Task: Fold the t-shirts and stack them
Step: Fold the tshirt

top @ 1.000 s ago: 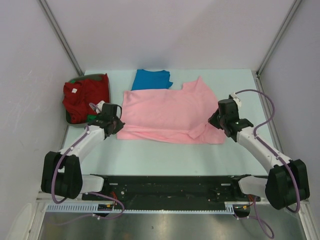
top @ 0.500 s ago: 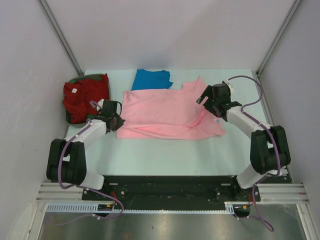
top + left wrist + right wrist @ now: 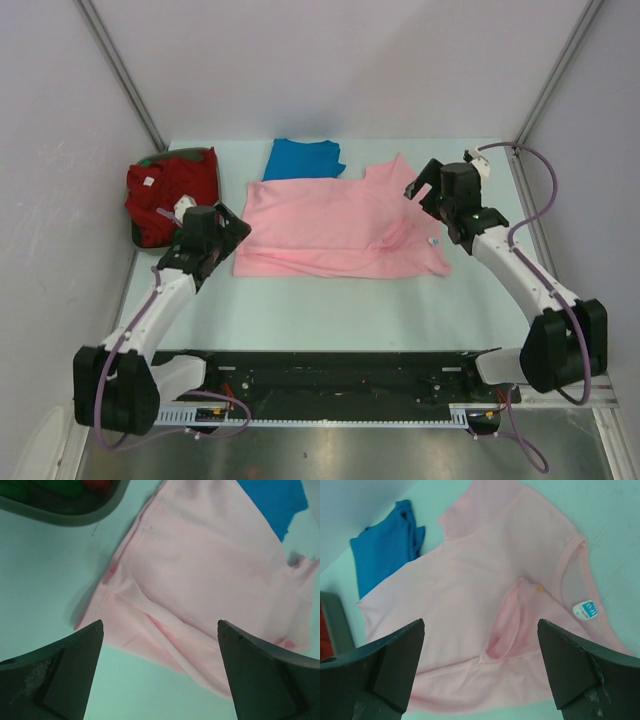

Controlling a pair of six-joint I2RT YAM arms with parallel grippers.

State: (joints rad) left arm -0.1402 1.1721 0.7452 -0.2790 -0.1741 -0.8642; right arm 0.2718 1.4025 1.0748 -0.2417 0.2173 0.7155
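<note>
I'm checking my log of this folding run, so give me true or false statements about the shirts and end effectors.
The pink t-shirt lies on the table. True.
The left end effector is shut on the pink t-shirt. False: it is open, holding nothing.
The blue shirt lies beyond the pink t-shirt. True.
The red clothes sit on the pink t-shirt. False: they sit in a tray beside it.
The right end effector is open. True.
</note>
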